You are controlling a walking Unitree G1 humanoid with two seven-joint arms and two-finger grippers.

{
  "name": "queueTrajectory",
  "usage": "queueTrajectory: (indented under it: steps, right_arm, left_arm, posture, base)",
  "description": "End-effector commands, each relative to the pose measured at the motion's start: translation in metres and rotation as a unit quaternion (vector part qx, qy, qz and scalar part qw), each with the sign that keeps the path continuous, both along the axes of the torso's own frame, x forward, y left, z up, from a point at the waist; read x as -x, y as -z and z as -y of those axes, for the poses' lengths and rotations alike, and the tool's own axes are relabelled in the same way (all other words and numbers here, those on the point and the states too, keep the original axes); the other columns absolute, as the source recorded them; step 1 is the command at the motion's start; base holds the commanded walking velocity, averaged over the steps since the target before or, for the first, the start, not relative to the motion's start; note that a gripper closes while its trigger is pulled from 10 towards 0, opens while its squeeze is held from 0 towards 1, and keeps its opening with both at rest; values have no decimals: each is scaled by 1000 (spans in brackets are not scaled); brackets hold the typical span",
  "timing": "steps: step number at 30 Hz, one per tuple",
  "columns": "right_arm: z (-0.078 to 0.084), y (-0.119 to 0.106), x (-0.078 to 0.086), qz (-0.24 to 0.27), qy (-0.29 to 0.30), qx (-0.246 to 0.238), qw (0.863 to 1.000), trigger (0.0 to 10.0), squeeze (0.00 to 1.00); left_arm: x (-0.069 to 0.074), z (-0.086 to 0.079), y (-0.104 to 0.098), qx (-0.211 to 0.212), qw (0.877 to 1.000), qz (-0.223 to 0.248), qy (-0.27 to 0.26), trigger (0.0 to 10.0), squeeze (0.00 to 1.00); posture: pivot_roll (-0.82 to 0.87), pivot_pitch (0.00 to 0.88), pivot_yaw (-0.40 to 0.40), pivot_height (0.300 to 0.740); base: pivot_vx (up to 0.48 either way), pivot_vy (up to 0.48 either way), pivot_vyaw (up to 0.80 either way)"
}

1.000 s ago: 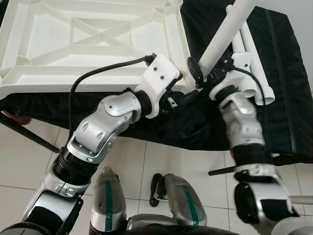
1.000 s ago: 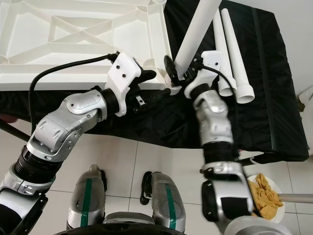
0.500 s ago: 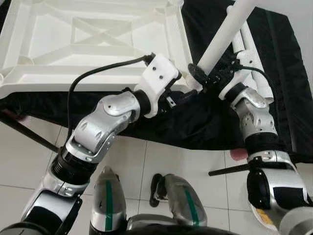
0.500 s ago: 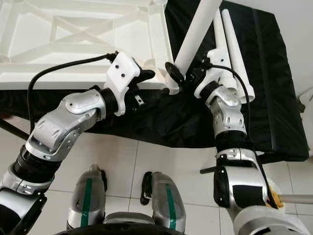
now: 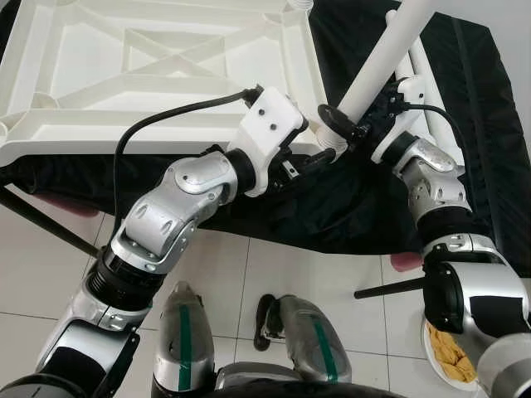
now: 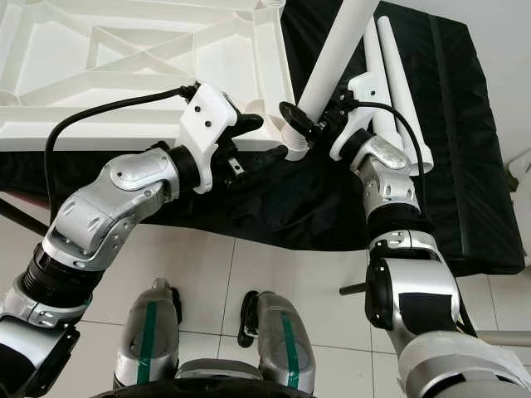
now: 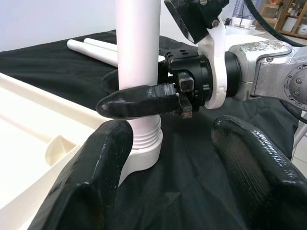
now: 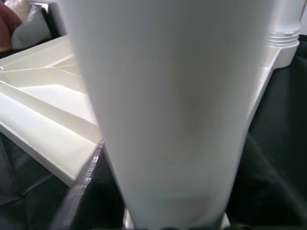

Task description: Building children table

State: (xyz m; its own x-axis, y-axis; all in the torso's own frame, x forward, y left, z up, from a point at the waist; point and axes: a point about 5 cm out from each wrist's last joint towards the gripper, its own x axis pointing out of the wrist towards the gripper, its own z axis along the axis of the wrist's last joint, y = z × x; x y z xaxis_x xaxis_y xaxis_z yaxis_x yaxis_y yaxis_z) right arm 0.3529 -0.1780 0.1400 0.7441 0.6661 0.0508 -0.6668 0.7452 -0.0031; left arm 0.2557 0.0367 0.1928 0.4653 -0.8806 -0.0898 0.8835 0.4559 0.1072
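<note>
Cross-threading is looming: the right gripper [image 5: 358, 126] is clenching the white table leg [image 5: 383, 54], its threaded end sitting in the corner socket [image 7: 144, 155] of the upturned tabletop [image 5: 158, 75]. The left gripper [image 7: 170, 163] is hovering spread beside it, grasping nothing. Tilting could be jamming the threads.

upright white leg [image 5: 377, 58] at tabletop [image 5: 158, 75] corner blocks approach: right gripper [image 7: 144, 98] clamps it just above socket [image 7: 144, 155]. left gripper [image 7: 165, 158] fingers spread beside socket. spare legs [image 6: 390, 75] beyond leg; bare black cloth [image 5: 348, 220] nearer.
</note>
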Motion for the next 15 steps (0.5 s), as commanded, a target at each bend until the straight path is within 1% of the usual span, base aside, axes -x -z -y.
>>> queueTrajectory:
  steps: [1, 6, 7, 10, 11, 12, 15]
  right_arm:
    - [8, 4, 1, -12, 6, 1, 1000, 0, 0]
    - [10, 6, 2, -14, 5, 0, 1000, 0, 0]
    - [10, 7, 2, -14, 8, 2, 1000, 9412, 0]
    - [10, 7, 2, -15, 9, 3, 1000, 9412, 0]
    - [9, 7, 3, -15, 13, -1, 1000, 10000, 0]
    - [9, 7, 2, -16, 18, -10, 1000, 10000, 0]
    - [8, 5, 3, -11, 25, -16, 1000, 10000, 0]
  left_arm:
    - [2, 2, -1, -1, 1000, -2, 27, 10000, 0]
    - [2, 2, -1, -1, 1000, -3, 27, 10000, 0]
    - [3, 2, -1, 0, 1000, -4, 27, 10000, 0]
    - [3, 2, -1, 0, 1000, -4, 27, 10000, 0]
    - [3, 2, -1, 0, 1000, -5, 27, 10000, 0]
    - [3, 2, -1, 1, 1000, -5, 27, 10000, 0]
    - [3, 2, -1, 1, 1000, -6, 27, 10000, 0]
  posture:
    - [120, 37, -102, 740]
    - [117, 44, -101, 740]
    - [117, 46, -102, 740]
    - [117, 46, -102, 740]
    - [116, 49, -103, 740]
    - [116, 50, -104, 740]
    - [116, 51, -105, 740]
  base:
    - [0, 0, 0]
    - [0, 0, 0]
    - [0, 0, 0]
    - [0, 0, 0]
    - [0, 0, 0]
    - [0, 0, 0]
    - [0, 0, 0]
